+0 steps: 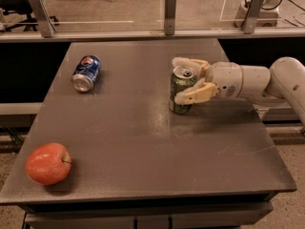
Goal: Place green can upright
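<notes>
The green can [181, 90] stands upright on the grey table [143, 142], right of centre, silver top up. My gripper [189, 78] reaches in from the right and straddles the can's upper half. One finger [189, 62] is behind the can. The other finger [195, 93] is in front of it. The jaws stand a little apart from the can's sides, so the gripper is open around it.
A blue Pepsi can [86, 73] lies on its side at the back left. A red apple [47, 163] sits near the front left corner. A railing with metal posts [170, 11] runs behind the table's far edge.
</notes>
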Controlling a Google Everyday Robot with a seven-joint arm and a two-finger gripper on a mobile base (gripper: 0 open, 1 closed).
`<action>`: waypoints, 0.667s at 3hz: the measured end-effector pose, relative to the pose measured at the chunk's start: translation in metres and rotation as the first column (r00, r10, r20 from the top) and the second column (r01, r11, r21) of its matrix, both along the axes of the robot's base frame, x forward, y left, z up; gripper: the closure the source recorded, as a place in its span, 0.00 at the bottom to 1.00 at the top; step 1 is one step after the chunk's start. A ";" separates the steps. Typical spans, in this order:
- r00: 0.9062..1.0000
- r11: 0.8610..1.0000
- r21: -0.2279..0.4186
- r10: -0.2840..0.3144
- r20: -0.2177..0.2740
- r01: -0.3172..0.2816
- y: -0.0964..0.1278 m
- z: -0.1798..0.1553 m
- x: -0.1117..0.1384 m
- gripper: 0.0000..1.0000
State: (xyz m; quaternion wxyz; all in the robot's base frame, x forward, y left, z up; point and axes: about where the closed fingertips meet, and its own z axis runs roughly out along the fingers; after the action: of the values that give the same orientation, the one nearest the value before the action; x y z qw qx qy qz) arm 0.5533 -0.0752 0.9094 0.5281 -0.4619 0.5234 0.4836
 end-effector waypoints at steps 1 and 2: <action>1.000 0.999 -0.037 -0.007 0.026 0.008 -0.007 0.011 0.002 0.00; 0.993 0.986 -0.148 -0.061 0.098 0.076 -0.048 0.037 -0.004 0.00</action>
State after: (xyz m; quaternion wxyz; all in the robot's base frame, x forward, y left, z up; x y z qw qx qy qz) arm 0.5490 -0.1228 0.9461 0.5315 -0.5043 0.5491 0.4021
